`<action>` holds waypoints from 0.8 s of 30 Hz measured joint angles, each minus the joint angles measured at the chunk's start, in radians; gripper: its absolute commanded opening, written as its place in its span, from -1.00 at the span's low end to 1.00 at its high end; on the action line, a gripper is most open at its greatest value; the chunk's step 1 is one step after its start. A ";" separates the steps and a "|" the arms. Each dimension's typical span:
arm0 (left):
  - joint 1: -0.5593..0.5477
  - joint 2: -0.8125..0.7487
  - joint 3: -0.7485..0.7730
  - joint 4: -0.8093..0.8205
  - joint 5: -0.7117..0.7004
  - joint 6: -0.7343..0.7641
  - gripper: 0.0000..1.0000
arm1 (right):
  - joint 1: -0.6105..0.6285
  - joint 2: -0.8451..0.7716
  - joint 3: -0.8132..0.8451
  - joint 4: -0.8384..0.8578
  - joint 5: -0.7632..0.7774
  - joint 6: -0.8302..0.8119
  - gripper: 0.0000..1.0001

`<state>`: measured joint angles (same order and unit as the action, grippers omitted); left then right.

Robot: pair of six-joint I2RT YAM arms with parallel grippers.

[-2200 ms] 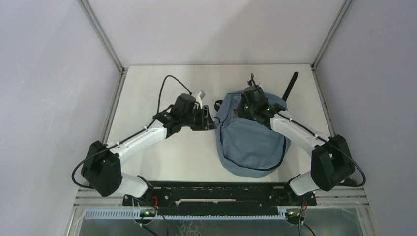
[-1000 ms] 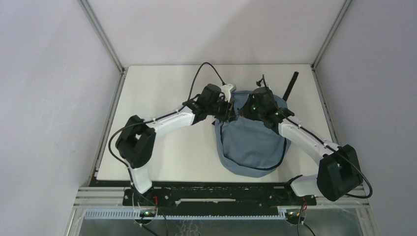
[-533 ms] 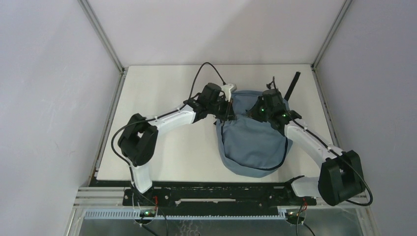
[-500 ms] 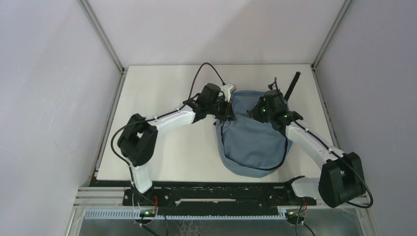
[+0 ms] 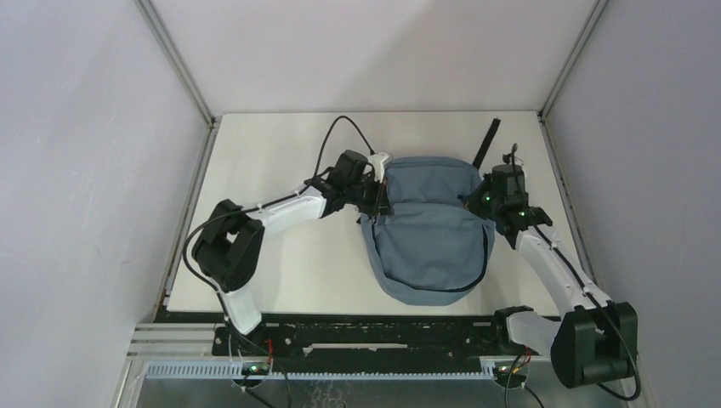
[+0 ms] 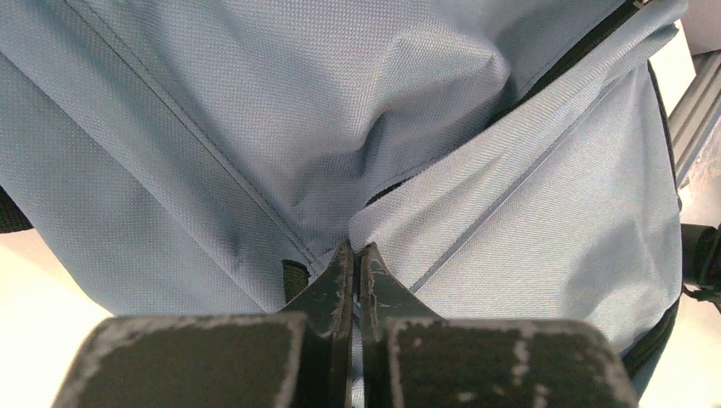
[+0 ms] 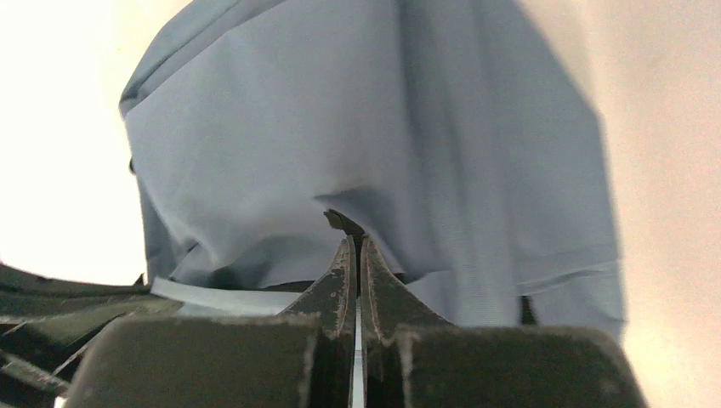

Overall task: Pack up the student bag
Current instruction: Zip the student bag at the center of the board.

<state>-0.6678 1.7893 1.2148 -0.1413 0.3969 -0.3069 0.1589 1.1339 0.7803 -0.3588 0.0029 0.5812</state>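
Note:
The student bag (image 5: 429, 246), grey-blue with black zipper lines, lies in the middle of the white table, the zipper line below its top edge running between my two grippers. At the bag's left side my left gripper (image 5: 382, 201) is shut on a fold of fabric. The left wrist view shows the jaws pinching cloth (image 6: 353, 252) beside a zipper line (image 6: 587, 47). My right gripper (image 5: 479, 201) is shut on the zipper pull, near the right end of that line. In the right wrist view its tips (image 7: 354, 242) clamp the pull's small black tab (image 7: 342, 221).
A black strap (image 5: 486, 143) sticks out from the bag toward the back right. The left arm's cable (image 5: 327, 144) loops above the table (image 5: 272, 272). Grey walls and metal posts (image 5: 174, 59) close in the table on three sides.
The left gripper has shut on the bag's left side. The right gripper has moved right with the zipper pull, along the zipper line across the bag.

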 measured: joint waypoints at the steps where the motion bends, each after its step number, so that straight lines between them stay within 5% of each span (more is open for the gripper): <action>1: 0.003 -0.003 -0.005 0.000 0.000 0.000 -1.00 | -0.023 -0.017 -0.008 -0.003 -0.001 -0.007 -1.00; 9: 0.013 -0.039 -0.017 0.000 0.008 0.000 -1.00 | -0.149 -0.047 -0.049 -0.027 -0.042 -0.015 -1.00; 21: 0.062 -0.003 0.049 -0.066 0.016 -0.049 -0.99 | -0.145 0.018 -0.053 0.057 -0.098 0.036 -1.00; 24: 0.104 0.091 0.190 -0.121 0.037 -0.073 -0.46 | -0.141 0.098 -0.041 0.111 -0.098 0.053 -0.83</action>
<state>-0.5640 1.8801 1.4044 -0.2619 0.4339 -0.3798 0.0181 1.2316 0.7395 -0.2474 -0.0956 0.6338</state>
